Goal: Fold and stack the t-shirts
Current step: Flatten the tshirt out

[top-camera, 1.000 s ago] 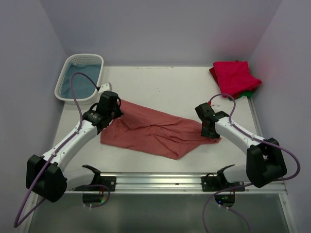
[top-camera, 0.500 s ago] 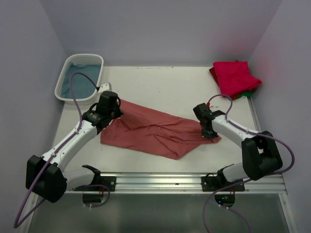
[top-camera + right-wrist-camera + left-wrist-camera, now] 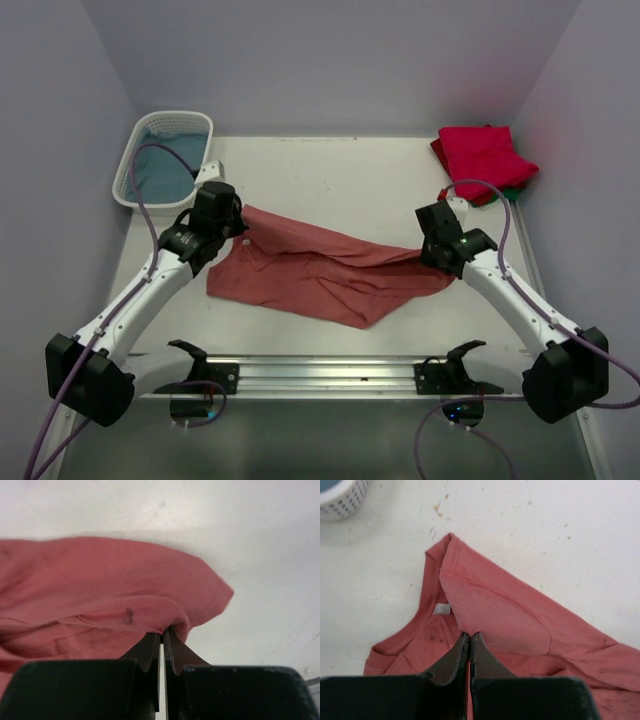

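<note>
left claw [image 3: 469, 637] and right claw [image 3: 162, 630] were clamped shut on opposite ends of the shirt [image 3: 320, 268], seemingly to stretch it flat.

a white table [image 3: 330, 170], slightly stained, is enclosed by pale lilac walls [image 3: 330, 60] on three sides; a metal rail [image 3: 330, 372] is fixed along its near edge.

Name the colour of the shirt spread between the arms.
Dusty salmon-red shirt, clearest in left wrist view.

You see the L gripper [image 3: 469, 639] pinched tight on the salmon-red t-shirt [image 3: 520, 625] beside its neck tag [image 3: 442, 609]. 1 white basket [image 3: 342, 497] sits on the table [image 3: 545, 520], apart from the shirt.
</note>
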Controlling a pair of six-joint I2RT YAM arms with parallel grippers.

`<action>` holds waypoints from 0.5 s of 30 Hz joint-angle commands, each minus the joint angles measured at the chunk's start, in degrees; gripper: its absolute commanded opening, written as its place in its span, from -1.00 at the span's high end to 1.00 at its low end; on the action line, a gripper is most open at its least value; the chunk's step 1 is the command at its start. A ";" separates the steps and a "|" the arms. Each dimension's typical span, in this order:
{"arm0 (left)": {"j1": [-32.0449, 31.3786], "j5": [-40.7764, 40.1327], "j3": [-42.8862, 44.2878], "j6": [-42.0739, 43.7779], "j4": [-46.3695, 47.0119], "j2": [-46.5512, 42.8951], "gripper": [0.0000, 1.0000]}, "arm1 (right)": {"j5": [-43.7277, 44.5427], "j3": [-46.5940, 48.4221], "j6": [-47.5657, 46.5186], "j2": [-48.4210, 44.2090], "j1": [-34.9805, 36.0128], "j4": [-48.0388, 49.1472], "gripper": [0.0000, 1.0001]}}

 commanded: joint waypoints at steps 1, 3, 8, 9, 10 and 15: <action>0.42 -2.75 7.71 4.03 -0.63 -3.55 1.00 | -2.20 6.96 -3.01 -4.80 -0.15 -0.18 1.00; 0.42 -2.92 11.14 5.00 -1.16 -4.52 1.00 | -3.51 10.48 -5.12 -5.43 -0.15 -0.01 1.00; 0.42 -1.61 19.73 11.24 0.42 -7.85 1.00 | -5.98 19.78 -9.00 -8.15 -0.15 2.63 1.00; 0.33 -1.52 21.50 12.03 0.16 -8.29 1.00 | -6.24 21.64 -9.44 -8.59 -0.15 2.80 1.00; 0.41 -1.26 23.17 13.78 -0.02 -8.82 1.00 | -6.16 23.66 -10.31 -8.94 -0.15 2.89 1.00; 0.33 3.39 35.13 17.30 -1.16 -13.39 1.00 | -7.03 37.11 -13.03 -12.72 -0.15 2.98 1.00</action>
